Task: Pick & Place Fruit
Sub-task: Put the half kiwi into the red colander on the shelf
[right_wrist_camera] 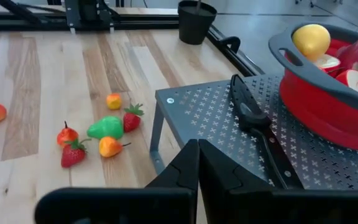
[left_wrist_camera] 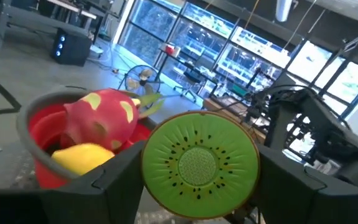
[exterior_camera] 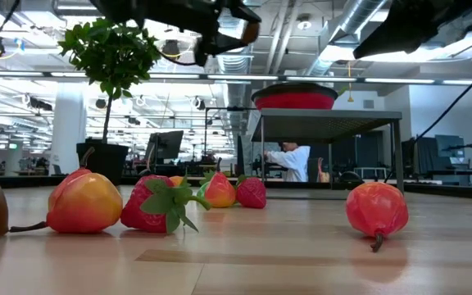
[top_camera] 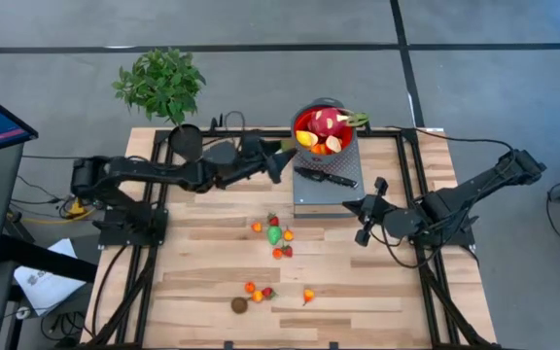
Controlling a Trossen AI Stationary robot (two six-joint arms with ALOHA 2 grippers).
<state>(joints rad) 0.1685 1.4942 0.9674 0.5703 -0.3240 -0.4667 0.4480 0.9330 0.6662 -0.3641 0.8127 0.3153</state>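
Pale wood planks cover the table (top_camera: 358,282), framed by black rails on both sides, with a grey floor all around it and an open hall of desks, monitors and ceiling pipes behind. Our landmark is the red bowl (top_camera: 325,131), sitting on a grey perforated stand (top_camera: 326,190) at the far middle of the table. Beside the bowl on that stand lies a black-handled knife (top_camera: 325,177). A potted plant (top_camera: 161,86) stands off to the bowl's left, just past the table corner.

Up at the bowl now: the left gripper (left_wrist_camera: 197,180) hovers just left of its rim, fingers clamped on a kiwi half (left_wrist_camera: 199,163), the green seeded cut face turned flat toward the wrist camera. Inside the bowl a dragon fruit (left_wrist_camera: 101,118) lies tilted, green tips pointing right over the rim, and a yellow fruit (left_wrist_camera: 82,157) is just below it.

Nearer the front, past the stand, small fruits (top_camera: 276,236) lie scattered in a loose cluster, with a second group (top_camera: 257,292) closer to the front edge; plenty of bare wood sits left and right of them.

The right gripper (right_wrist_camera: 197,168) waits to the right of the stand, well above the table, fingers pressed together on nothing.
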